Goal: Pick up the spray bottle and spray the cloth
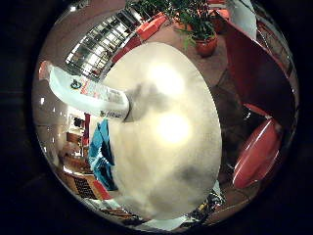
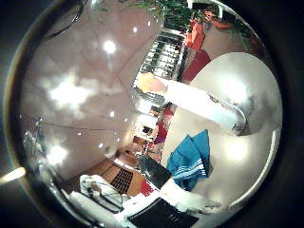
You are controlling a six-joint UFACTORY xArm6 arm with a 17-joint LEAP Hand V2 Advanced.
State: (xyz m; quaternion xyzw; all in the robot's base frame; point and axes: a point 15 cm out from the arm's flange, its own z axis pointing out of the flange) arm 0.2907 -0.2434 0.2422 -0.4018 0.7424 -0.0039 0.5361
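bottle (image 1: 90, 94), white cylindrical plastic, stands on round pale surface (image 1: 166, 161) near crumpled blue cloth (image 2: 190, 161); robot hand's state cannot be told.

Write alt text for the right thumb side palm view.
A white spray bottle stands on a round white table, with a crumpled blue cloth lying on the table beside it, apart from the bottle. Beyond are a lit ceiling and potted plants.

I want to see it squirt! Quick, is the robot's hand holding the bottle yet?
Right hand: cannot be told, none of it shows. The spray bottle stands on the white table, beside the blue cloth.
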